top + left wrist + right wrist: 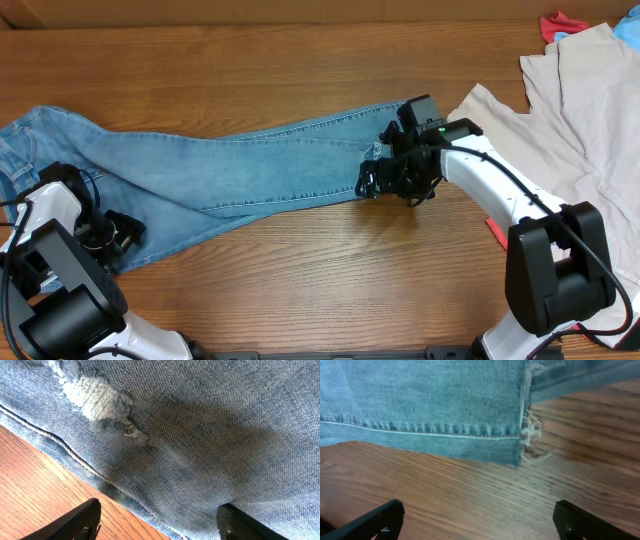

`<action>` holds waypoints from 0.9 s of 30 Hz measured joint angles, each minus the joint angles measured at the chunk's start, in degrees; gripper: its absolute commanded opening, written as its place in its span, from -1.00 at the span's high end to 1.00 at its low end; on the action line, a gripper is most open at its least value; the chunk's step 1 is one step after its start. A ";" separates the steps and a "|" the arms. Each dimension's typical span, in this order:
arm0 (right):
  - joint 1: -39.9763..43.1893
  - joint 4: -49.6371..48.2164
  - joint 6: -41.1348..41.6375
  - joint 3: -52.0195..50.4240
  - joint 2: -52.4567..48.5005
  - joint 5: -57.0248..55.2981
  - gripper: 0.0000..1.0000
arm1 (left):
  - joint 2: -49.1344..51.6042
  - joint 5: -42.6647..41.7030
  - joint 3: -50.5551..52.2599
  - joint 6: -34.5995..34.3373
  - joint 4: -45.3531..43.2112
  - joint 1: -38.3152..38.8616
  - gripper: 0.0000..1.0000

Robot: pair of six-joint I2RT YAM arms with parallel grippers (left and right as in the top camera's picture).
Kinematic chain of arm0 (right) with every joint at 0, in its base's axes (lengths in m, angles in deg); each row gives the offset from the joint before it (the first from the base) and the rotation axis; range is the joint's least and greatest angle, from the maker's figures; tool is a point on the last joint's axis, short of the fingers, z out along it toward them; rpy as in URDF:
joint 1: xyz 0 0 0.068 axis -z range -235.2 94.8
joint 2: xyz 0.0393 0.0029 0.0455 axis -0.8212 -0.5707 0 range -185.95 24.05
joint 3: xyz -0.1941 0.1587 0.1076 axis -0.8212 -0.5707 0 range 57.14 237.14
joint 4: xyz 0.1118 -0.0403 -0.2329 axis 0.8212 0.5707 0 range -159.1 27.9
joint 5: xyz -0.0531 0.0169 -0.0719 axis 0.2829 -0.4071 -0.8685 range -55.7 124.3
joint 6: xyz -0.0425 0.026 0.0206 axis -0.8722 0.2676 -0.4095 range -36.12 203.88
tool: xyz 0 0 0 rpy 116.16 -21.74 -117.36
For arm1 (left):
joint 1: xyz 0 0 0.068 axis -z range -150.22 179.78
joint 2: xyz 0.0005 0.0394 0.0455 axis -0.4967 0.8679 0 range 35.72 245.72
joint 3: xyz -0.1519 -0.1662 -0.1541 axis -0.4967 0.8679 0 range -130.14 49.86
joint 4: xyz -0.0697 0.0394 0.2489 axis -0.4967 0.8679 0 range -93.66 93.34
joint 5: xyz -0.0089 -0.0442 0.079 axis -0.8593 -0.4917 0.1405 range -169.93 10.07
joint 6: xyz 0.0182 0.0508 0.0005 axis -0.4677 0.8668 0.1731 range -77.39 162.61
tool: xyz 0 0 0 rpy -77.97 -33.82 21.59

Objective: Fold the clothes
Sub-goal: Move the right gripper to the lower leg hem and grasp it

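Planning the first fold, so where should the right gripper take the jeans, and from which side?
Probably the frayed hem of the jeans, at the corner nearest the right gripper. The leg lies flat on the table, and that corner is a free edge with bare wood on two sides. The open gripper could come low from the hem end, sliding one finger under the denim.

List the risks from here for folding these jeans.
1. The right gripper hangs open over the table, just short of the frayed hem; closing there may catch only threads.
2. The left gripper sits open near the ripped patch of the jeans; a finger could snag it.
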 measured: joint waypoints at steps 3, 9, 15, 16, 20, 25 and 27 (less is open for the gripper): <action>-0.74 -2.10 0.13 -0.76 -0.11 0.26 -1.00 | 0.00 0.00 0.00 0.00 0.00 0.00 -0.55; -1.16 -4.00 1.22 -1.18 -2.21 0.63 -1.00 | 0.00 0.00 0.00 0.00 -0.02 0.00 -0.55; -1.16 -5.46 2.51 -1.42 -4.20 0.92 -1.00 | 0.00 0.00 0.00 0.00 0.00 0.00 -0.55; -1.16 -5.79 2.71 -1.42 -4.50 1.05 -0.99 | 0.00 0.00 0.00 0.00 0.00 0.00 -0.55; -1.11 -6.69 3.78 -1.36 -5.44 1.55 -0.90 | 0.00 0.00 0.00 0.00 0.00 0.00 -0.55; -1.11 -7.32 4.79 -1.38 -5.90 1.99 -0.47 | 0.00 0.00 0.00 0.00 0.00 0.00 -0.55; -1.11 -7.41 4.68 -1.40 -6.12 1.97 -0.36 | -0.02 0.00 0.00 0.00 0.00 0.00 -0.55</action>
